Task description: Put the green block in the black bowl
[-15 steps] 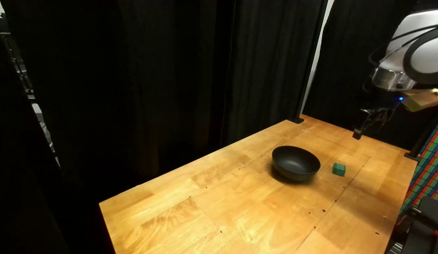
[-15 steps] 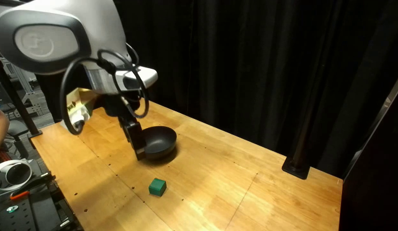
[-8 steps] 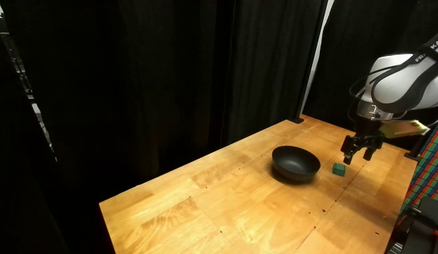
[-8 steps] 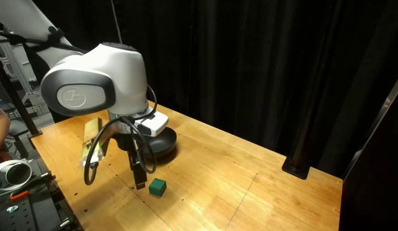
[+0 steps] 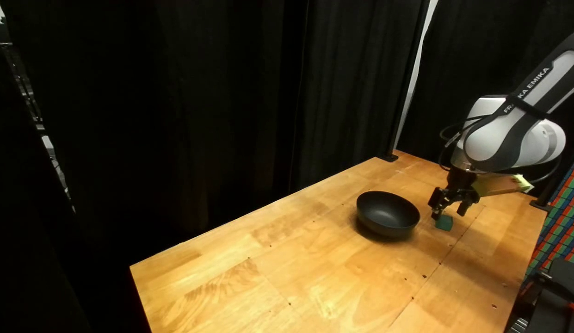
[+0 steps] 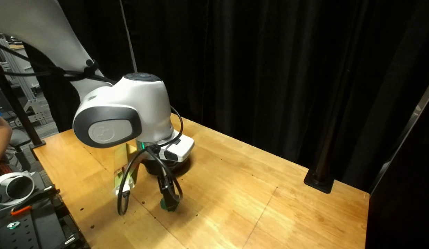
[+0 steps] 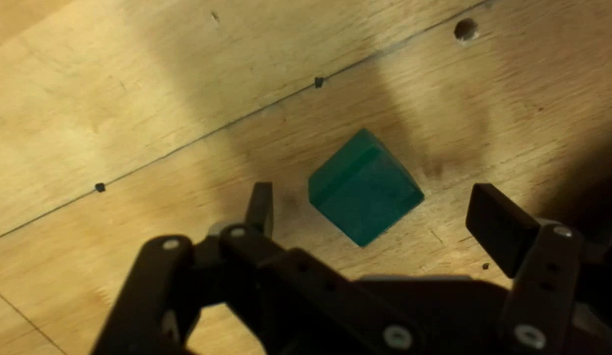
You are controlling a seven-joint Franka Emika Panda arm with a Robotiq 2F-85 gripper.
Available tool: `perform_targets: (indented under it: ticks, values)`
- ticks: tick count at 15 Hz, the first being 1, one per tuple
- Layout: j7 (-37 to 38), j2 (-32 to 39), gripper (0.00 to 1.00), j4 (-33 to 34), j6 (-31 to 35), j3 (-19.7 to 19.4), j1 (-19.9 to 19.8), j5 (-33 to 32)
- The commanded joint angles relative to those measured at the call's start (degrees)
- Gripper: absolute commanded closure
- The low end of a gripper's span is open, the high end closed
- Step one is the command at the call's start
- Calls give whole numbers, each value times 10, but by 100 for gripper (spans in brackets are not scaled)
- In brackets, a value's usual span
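The green block (image 7: pixel 365 192) lay on the wooden desk (image 5: pixel 268 263), near the black bowl (image 5: pixel 387 213) yet apart from it. The hand (image 7: pixel 377 212) was spread wide — it had hold of nothing. In the wrist view the block showed between the two fingers (image 7: pixel 503 227), bare wood visible on either side, and was turned so that one corner pointed toward the hand. In both exterior views a finger covered part of the block — just how high the fingers hung above the desk could not be told.

The bowl stood upright with its hollow facing up. The Franka Emika Panda arm (image 5: pixel 490 138) reached in over the desk, its lettering partly hidden by a black strap (image 5: pixel 527 107). A white housing (image 6: pixel 181 145) on the arm hid much of the bowl in an exterior view. A yellow-green piece (image 5: pixel 497 184), too unclear to name, stuck out beside the hand, and a black cable (image 6: pixel 119 199) looped down near it.

Black curtains (image 5: pixel 175 115) hung behind the desk, and a dark post (image 6: pixel 321 167) with a flat foot stood near its edge. At the border of an exterior view showed a person's bare arm (image 6: pixel 0 136), and below it a white round object (image 6: pixel 7 178).
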Motion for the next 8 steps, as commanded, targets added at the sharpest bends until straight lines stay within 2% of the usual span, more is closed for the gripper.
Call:
perform_targets:
  ticks: [1,5,8]
  values:
    - [9,46,27,33,5,-5,1,1]
    - [8,59,58,46,-24,-1,-9,8]
    - [15,13,81,44,-57,-4,-3,7]
